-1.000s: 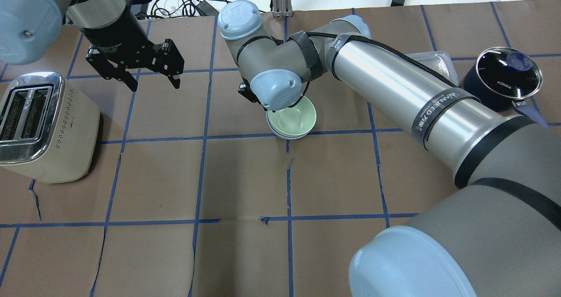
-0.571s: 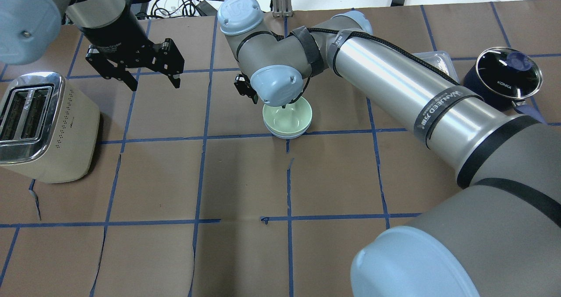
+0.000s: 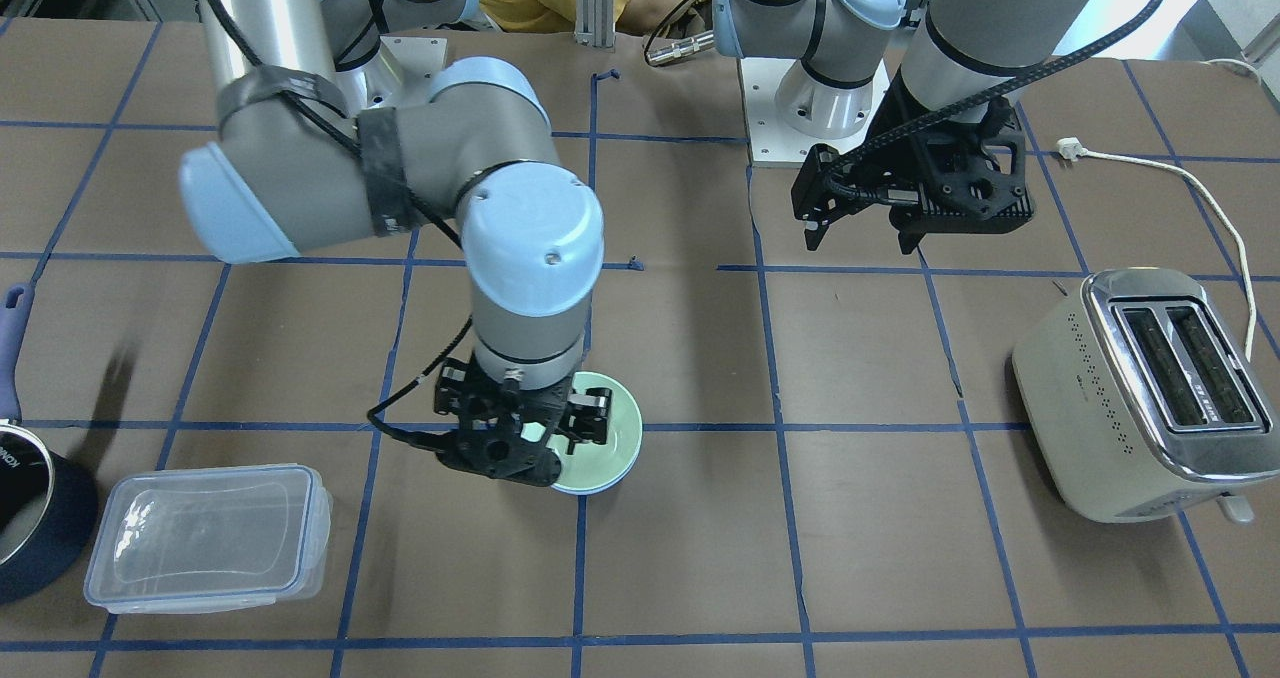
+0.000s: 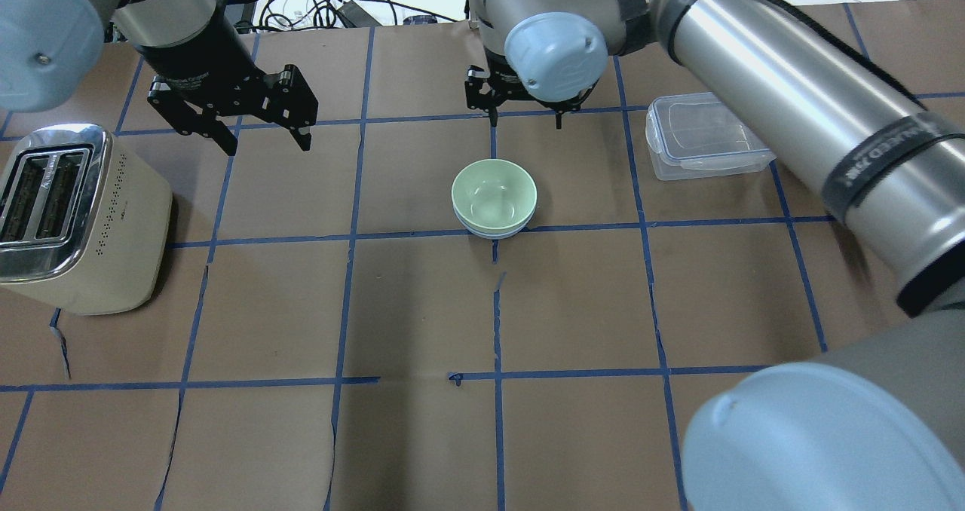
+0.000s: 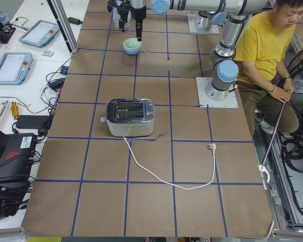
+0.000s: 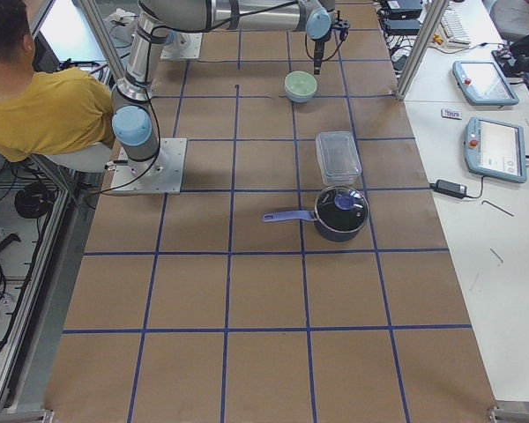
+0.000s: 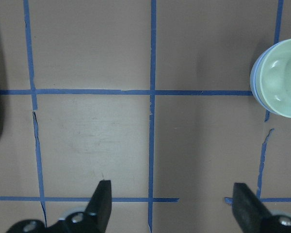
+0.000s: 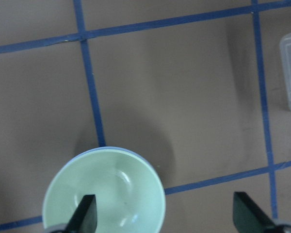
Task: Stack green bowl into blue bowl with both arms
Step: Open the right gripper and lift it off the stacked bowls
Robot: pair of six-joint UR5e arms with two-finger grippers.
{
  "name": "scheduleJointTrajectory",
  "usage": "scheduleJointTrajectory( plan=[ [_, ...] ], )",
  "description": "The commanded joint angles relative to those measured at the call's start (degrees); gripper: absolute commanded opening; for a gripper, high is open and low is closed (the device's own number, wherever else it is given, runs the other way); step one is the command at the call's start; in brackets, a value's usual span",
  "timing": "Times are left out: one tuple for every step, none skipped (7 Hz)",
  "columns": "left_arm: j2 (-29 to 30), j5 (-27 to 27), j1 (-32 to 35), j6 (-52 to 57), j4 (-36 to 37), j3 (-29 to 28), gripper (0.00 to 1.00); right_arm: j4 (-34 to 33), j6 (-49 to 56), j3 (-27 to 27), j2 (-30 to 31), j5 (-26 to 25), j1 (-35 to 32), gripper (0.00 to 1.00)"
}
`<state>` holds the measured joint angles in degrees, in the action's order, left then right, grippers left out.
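Observation:
The green bowl (image 4: 494,194) sits nested inside the blue bowl (image 4: 494,234), of which only a thin rim shows, near the table's middle. They also show in the front view, the green bowl (image 3: 612,436) and the blue bowl (image 3: 592,488). My right gripper (image 4: 525,117) is open and empty, raised above and behind the bowls. In its wrist view the right gripper (image 8: 166,213) hangs over the green bowl (image 8: 106,194). My left gripper (image 4: 268,148) is open and empty at the back left. Its wrist view shows the left gripper (image 7: 172,204) with the bowls (image 7: 281,77) far off.
A cream toaster (image 4: 75,217) stands at the left edge. A clear plastic container (image 4: 701,138) lies right of the bowls. A navy pot (image 6: 339,211) with a lid stands further right. A person in yellow (image 5: 267,45) sits beside the robot's base.
My right gripper has let go of the green bowl, risen and drawn back toward the table's far side. The green bowl stays in the blue bowl. The left arm has not moved.

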<state>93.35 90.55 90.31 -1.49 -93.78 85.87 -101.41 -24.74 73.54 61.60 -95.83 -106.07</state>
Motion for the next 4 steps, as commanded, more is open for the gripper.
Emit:
scheduleJointTrajectory(
  plan=[
    [0.0,-0.2,0.0,-0.1,0.0,0.0,0.91,1.5,12.5,11.4,10.3,2.2,8.1,1.0],
    [0.0,-0.3,0.1,-0.2,0.0,0.1,0.91,-3.2,16.0,18.6,16.2,6.1,11.3,1.0],
    [-0.1,0.0,0.1,-0.1,0.3,-0.2,0.91,-3.8,16.3,23.7,22.2,6.4,12.1,1.0],
    [-0.1,0.2,0.0,0.4,3.4,0.0,0.91,-2.1,18.0,25.7,26.4,6.4,12.3,1.0]
  ],
)
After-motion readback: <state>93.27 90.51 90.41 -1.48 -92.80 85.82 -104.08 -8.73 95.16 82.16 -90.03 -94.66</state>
